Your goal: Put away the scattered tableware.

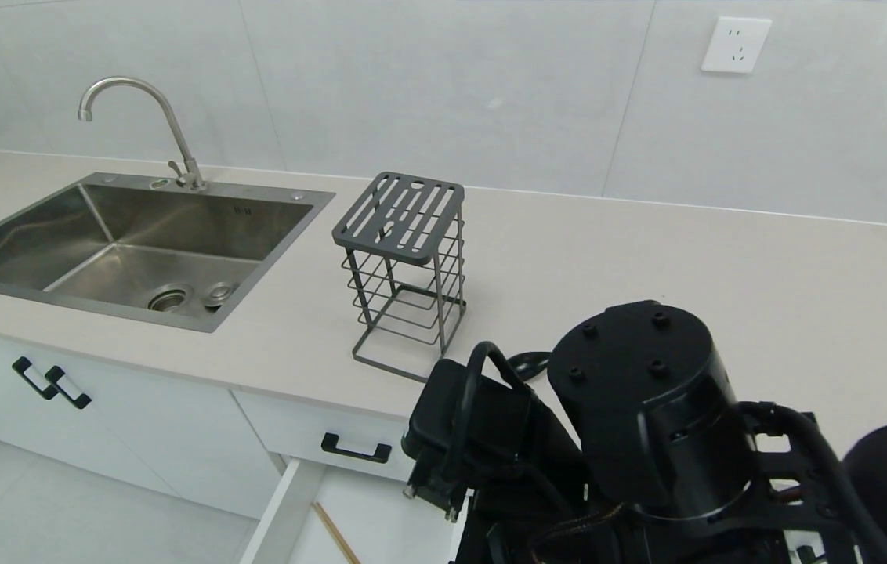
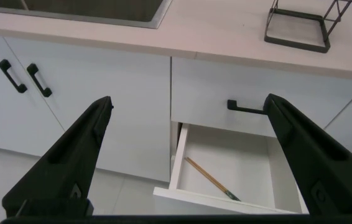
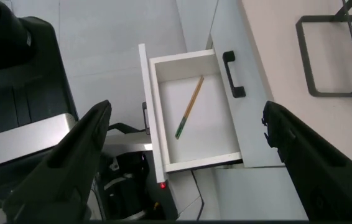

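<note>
A long pale beige stone countertop (image 1: 647, 266) is seen running left to right against a grey tiled wall. A rectangular stainless-steel sink (image 1: 36, 243) is set into its left end. Below the near edge of the countertop, right of the sink's cupboard doors, a shallow white drawer with a black bar handle (image 2: 226, 162) is pulled open. A dark grey wire rack with a slotted flat top (image 1: 400, 215) is stood upright on the countertop, just above and behind that drawer.

The left gripper (image 2: 188, 99) is held low in front of the cabinet, facing the open drawer, its fingers spread wide with nothing between them. The right gripper (image 3: 187, 107) is held above the drawer, fingers likewise spread wide and empty.

A pair of slim wooden chopsticks with green tips (image 2: 210, 178) is laid diagonally on the drawer floor, apart from the walls.

The stowing step is judged to be done for this pair. Since neither gripper is loaded, the next move is judged to call either for another piece to be fetched or for the drawer to be pushed shut. For the push, a gripper would need to be set squarely against the drawer front or handle.
</note>
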Robot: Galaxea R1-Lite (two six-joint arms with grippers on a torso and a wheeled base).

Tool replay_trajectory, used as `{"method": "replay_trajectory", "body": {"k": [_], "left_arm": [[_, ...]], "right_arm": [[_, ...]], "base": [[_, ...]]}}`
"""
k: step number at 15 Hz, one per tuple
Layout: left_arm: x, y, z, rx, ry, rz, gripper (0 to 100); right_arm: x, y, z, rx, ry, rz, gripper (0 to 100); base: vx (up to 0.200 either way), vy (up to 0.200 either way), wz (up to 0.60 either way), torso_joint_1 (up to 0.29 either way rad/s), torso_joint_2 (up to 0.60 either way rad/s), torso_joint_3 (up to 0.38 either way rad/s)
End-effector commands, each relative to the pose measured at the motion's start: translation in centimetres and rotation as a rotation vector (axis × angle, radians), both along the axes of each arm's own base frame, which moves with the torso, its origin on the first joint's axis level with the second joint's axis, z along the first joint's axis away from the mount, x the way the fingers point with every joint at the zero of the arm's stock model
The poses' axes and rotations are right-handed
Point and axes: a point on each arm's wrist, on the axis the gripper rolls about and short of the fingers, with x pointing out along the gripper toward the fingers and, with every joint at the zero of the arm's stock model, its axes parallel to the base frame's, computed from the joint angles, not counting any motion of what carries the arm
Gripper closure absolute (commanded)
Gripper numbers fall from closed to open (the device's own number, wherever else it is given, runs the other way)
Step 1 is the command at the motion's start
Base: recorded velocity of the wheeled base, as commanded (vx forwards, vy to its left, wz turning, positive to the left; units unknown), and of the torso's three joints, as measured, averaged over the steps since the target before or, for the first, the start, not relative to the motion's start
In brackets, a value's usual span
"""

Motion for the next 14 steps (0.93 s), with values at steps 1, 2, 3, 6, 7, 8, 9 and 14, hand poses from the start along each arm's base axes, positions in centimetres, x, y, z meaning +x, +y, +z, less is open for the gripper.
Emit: {"method": "replay_trajectory", "body": {"k": [1, 2, 3, 6, 7, 8, 9, 14], "left_arm": [[0.0, 0.0, 0.0, 0.0, 0.002, 0.0, 0], [0.0, 0.0, 0.0, 0.0, 0.002, 0.0, 0], [0.0, 0.0, 0.0, 0.0, 0.002, 0.0, 0], [0.0, 0.0, 0.0, 0.0, 0.002, 0.0, 0], [0.0, 0.0, 0.0, 0.0, 0.002, 0.0, 0], [0.0, 0.0, 0.0, 0.0, 0.002, 0.0, 0], [0.0, 0.0, 0.0, 0.0, 0.002, 0.0, 0], [0.0, 0.0, 0.0, 0.0, 0.002, 0.0, 0]], "right_arm": [[-0.1, -0.1, -0.5, -0.034, 0.038, 0.025, 0], [-0.3, -0.2, -0.6, -0.06, 0.072, 0.049, 0], [-0.3, -0.3, -0.5, -0.072, 0.093, 0.062, 0], [2.0, -2.1, 2.0, -0.235, 0.14, 0.069, 0], [2.1, -2.9, 1.8, -0.284, 0.164, 0.053, 0], [2.2, -3.5, 1.4, -0.298, 0.173, 0.041, 0], [2.6, -4.7, 0.4, -0.319, 0.173, -0.006, 0], [4.6, -8.1, -1.9, -0.162, 0.04, -0.215, 0]], "base": [[0.0, 0.0, 0.0, 0.056, -0.1, -0.051], [0.0, 0.0, 0.0, 0.036, -0.06, -0.036], [0.0, 0.0, 0.0, 0.0, 0.0, 0.0], [0.0, 0.0, 0.0, 0.0, 0.0, 0.0], [0.0, 0.0, 0.0, 0.0, 0.0, 0.0], [0.0, 0.0, 0.0, 0.0, 0.0, 0.0], [0.0, 0.0, 0.0, 0.0, 0.0, 0.0], [0.0, 0.0, 0.0, 0.0, 0.0, 0.0]]}}
